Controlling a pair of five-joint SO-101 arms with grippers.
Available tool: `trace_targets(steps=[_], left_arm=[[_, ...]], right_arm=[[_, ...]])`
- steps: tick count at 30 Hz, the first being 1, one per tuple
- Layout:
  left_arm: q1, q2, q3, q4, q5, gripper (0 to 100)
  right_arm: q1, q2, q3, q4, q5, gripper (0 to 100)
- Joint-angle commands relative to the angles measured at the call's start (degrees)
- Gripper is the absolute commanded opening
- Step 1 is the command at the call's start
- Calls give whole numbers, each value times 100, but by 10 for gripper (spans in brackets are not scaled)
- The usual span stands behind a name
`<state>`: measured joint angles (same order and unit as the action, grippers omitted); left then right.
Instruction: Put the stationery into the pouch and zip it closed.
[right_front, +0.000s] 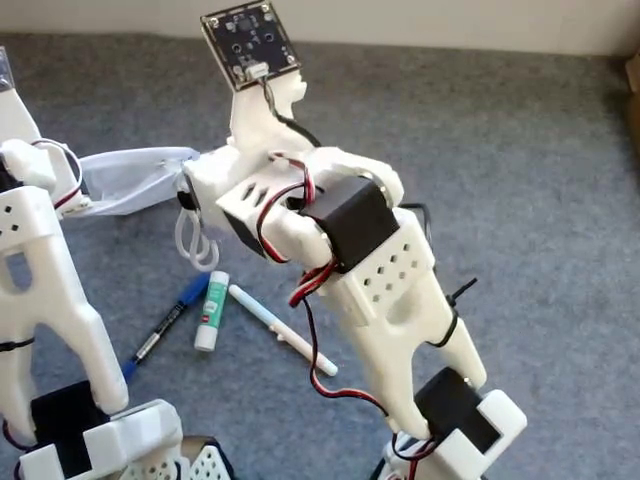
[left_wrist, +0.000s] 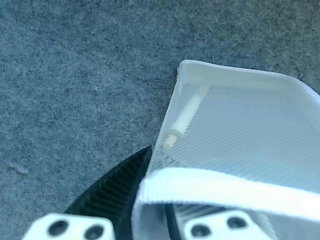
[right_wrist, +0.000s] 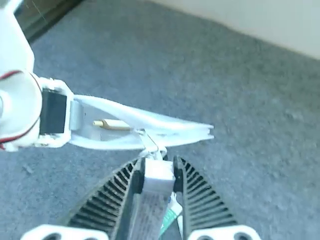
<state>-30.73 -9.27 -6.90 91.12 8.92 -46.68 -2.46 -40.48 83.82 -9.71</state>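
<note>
Mesh pouch (left_wrist: 240, 135), translucent w/ white trim (stick (left_wrist: 185, 120) inside).

The pouch (right_front: 140, 180) stretches sideways between the two arms. Its left end is pinched in the left claw (right_front: 78, 192), and its right end lies by the right claw (right_wrist: 157, 162), which faces the pouch's long edge. A small item (right_wrist: 159, 179) sits clamped between that claw's jaws, just short of the pouch. Inside the pouch lies a thin stick (left_wrist: 184, 120). On the grey carpet (right_front: 520, 150), nearer the arm bases than the pouch, three pieces fan out with their far ends close together. A marker (right_front: 165, 325) is leftmost, a glue stick (right_front: 212, 310) in the middle, and a slim pen (right_front: 280, 328) rightmost, its near end beside the right arm.
</note>
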Motion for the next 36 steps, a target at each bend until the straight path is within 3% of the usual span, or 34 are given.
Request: trace_targets(steps=[1, 10, 17, 25, 36], left_arm=[[-84, 75, 31, -97, 79, 6], [-75, 75, 31, -105, 79, 6], [-75, 75, 31, -105, 79, 6], [-75, 75, 31, -105, 79, 6], [-75, 75, 31, -97, 79, 6]], right_arm=[[-66, -356, -330, -382, 79, 44], [-189, -365, -303, -593, 97, 44], [-505, -374, -338, -171, 985, 43], [-892, -374, -338, 145, 1011, 3], [-875, -365, -338, -198, 985, 5]])
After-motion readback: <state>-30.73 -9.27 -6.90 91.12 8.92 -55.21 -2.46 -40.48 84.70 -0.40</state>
